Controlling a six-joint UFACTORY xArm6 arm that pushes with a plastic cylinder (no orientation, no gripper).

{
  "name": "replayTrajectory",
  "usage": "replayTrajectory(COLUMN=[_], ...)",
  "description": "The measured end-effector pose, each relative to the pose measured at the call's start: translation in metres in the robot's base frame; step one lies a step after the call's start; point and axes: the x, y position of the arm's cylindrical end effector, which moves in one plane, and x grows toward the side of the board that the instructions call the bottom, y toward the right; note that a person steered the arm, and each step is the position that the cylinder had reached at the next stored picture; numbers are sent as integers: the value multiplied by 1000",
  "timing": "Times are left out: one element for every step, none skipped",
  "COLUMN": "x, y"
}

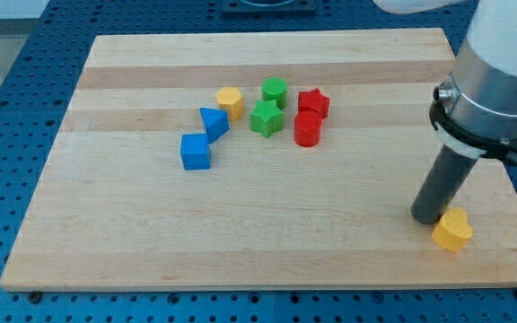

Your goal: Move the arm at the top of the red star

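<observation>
The red star [313, 103] lies on the wooden board [151, 224] in the upper middle, at the right end of a cluster of blocks. A red cylinder [307, 128] sits just below it, touching or nearly so. My tip [428, 218] is at the lower right of the board, far to the right of and below the red star. The tip stands right next to a yellow heart-shaped block [453, 230], on its left side.
A green cylinder [275, 91] and a green star [266, 117] lie left of the red star. A yellow hexagon [230, 101], a blue triangle [213, 122] and a blue cube [196, 151] lie further left. The arm's white and grey body [496, 81] fills the upper right.
</observation>
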Motion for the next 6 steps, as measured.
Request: replayTrajectory(x=[1, -33, -89, -131, -169, -206], y=[4, -7, -22, -37, -52, -63])
